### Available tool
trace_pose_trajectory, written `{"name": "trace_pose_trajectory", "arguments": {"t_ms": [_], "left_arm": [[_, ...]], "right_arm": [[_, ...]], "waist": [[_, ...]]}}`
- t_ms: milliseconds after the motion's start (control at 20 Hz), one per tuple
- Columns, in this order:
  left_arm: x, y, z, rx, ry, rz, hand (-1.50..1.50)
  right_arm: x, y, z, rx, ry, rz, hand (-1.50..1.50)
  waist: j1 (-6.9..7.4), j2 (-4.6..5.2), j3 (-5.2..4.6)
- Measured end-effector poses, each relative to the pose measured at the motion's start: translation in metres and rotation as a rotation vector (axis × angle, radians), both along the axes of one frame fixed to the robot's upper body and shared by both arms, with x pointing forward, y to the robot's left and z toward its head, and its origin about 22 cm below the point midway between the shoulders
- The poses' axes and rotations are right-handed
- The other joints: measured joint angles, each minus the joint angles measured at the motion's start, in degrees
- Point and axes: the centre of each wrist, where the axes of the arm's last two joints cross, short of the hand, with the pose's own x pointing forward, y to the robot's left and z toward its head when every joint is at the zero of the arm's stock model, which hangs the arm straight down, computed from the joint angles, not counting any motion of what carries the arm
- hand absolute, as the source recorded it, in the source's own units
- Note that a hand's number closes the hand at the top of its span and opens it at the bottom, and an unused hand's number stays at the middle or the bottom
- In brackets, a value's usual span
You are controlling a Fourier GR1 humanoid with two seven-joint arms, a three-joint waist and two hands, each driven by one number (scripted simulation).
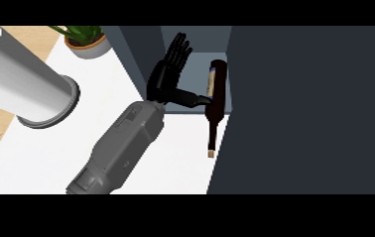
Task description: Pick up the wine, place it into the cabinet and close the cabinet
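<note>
The wine bottle (215,98) lies on its side at the open front of the cabinet (198,47), its fat dark body reaching into the grey compartment and its thin neck sticking out over the white counter (183,151). The cork end points toward the lower edge of the view, just beside the big dark cabinet door (300,112) that fills everything to the bottle's right. A pale label band shows near the bottle's far end, inside the cabinet.

One hand (167,75) shows, to the bottle's left, on a grey forearm (124,147) that comes up from the lower edge. Which arm it is cannot be told from this view alone. Its fingers (177,52) stand straight and spread, pointing into the cabinet alongside the bottle's body, while the thumb (192,100) stretches sideways and meets the bottle about where body narrows to neck. The hand is wide open, not curled round the bottle; only the thumb tip touches it.

Well to the left of the bottle, a large grey cylinder (33,87) rests on the counter with a darker rim at its base. Beyond it, near the cabinet's left wall, a potted plant (86,41) sits in a pale pot with green leaves. A strip of wood-coloured surface (33,37) shows behind the cylinder.
</note>
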Motion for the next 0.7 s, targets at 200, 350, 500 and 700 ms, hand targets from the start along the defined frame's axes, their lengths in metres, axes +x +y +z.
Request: {"name": "trace_pose_trajectory", "arguments": {"t_ms": [200,350,500,700], "left_arm": [[-0.028,0.002,-0.016,-0.014,0.017,-0.003,-1.5],[-0.048,0.004,-0.021,-0.025,0.025,-0.007,-1.5],[-0.067,0.016,-0.025,-0.04,0.029,-0.006,-1.5],[-0.093,0.035,-0.026,-0.066,0.04,0.0,-1.5]], "right_arm": [[-0.003,0.001,-0.003,0.01,0.012,0.001,-1.5],[-0.003,-0.002,-0.002,-0.013,0.001,-0.004,-1.5],[-0.004,-0.002,-0.002,-0.012,0.004,-0.003,-1.5],[-0.003,-0.005,-0.002,-0.045,0.002,0.003,-1.5]], "waist": [[0.33,-0.01,0.03],[0.3,0.04,0.05],[0.27,0.17,0.02],[0.09,0.38,0.03]]}}
